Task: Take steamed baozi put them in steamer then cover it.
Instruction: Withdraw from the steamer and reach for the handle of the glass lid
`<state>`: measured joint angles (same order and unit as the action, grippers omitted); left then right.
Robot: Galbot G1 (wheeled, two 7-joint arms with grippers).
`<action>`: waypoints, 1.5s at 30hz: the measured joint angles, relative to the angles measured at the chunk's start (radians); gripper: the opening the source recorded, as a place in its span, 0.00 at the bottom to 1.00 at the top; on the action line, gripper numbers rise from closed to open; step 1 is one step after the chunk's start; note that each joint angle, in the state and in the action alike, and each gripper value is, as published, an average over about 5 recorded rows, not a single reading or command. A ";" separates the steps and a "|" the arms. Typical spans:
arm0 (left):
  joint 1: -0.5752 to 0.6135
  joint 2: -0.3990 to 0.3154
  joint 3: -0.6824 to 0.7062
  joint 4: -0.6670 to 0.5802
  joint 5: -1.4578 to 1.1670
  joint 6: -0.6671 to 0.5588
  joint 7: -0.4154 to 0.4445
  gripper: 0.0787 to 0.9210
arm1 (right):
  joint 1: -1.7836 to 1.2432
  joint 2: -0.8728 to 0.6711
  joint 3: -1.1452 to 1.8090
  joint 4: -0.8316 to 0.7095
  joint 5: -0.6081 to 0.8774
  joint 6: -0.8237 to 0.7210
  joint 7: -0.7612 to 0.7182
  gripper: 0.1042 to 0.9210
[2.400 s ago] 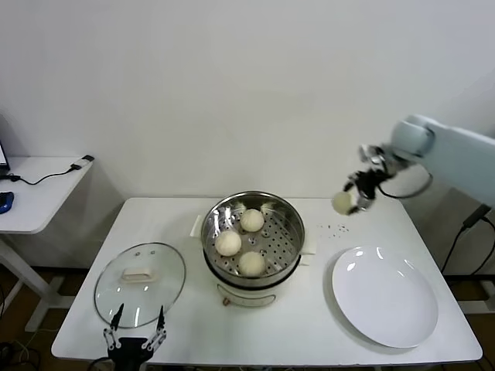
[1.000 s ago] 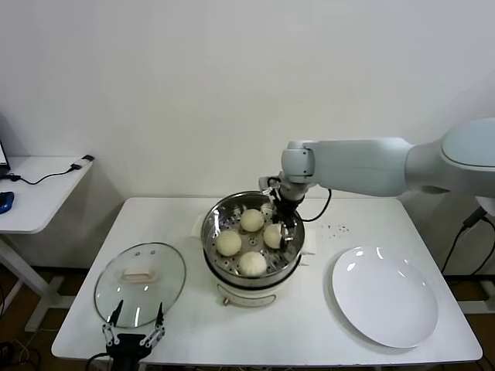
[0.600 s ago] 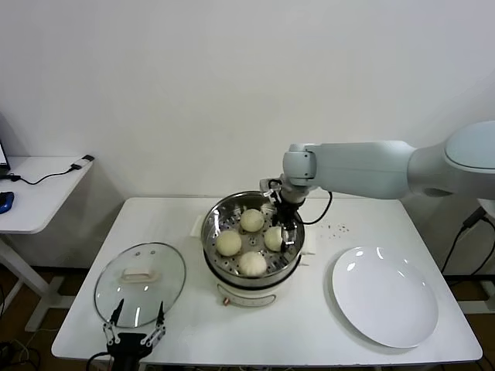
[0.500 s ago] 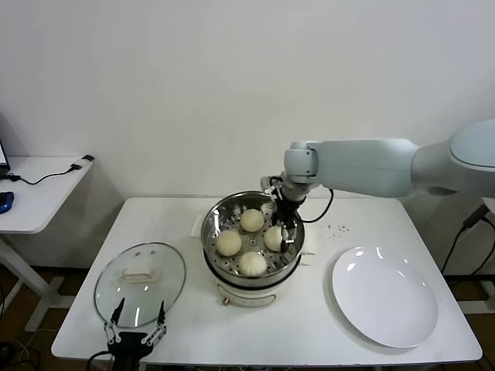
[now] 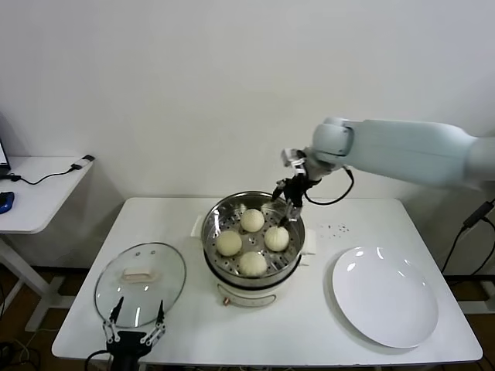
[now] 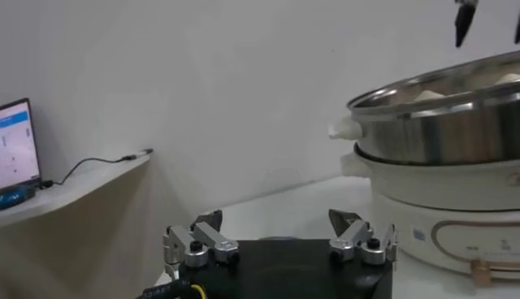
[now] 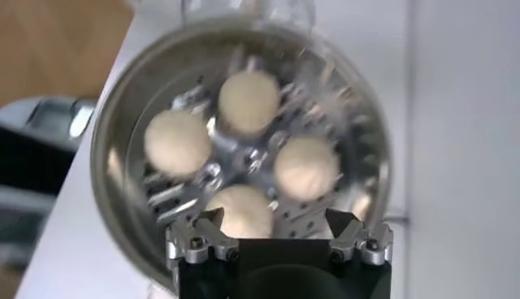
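Head view: four buns [image 5: 252, 219] sit in the steamer [image 5: 253, 239]; right claw [image 5: 289, 193] spread and empty above it. Lid [image 5: 140, 284] beside steamer, uncovered; left claw [image 5: 135, 331] spread, idle near the lid.

Even, bright indoor light fills the head view; shadows under the steamer [image 5: 251, 239] and plate [image 5: 384, 296] are faint and soft. The glass cover [image 5: 140, 284] carries small white glints, and the steel wall shines. In the right wrist view the steamer's [image 7: 240, 154] rim and tray smear with motion blur. In the left wrist view the wall looks dull grey, and the laptop screen [image 6: 18, 154] glows.
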<state>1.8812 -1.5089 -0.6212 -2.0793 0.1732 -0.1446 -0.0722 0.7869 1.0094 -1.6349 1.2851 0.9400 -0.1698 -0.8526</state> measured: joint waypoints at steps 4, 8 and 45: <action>-0.005 -0.001 -0.005 -0.004 0.006 0.003 0.002 0.88 | -0.051 -0.108 0.079 0.044 0.047 0.075 0.095 0.88; -0.011 -0.006 -0.005 -0.012 0.016 0.009 0.006 0.88 | -0.145 -0.220 0.194 0.096 0.080 0.143 0.196 0.88; -0.065 -0.017 -0.167 -0.031 0.759 -0.028 0.043 0.88 | -1.885 -0.230 2.023 0.487 -0.140 0.176 0.647 0.88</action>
<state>1.8165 -1.5259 -0.7885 -2.1098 0.9323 -0.1726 -0.0295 -1.0980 0.7797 0.3881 1.7721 0.7999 0.0061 -0.2058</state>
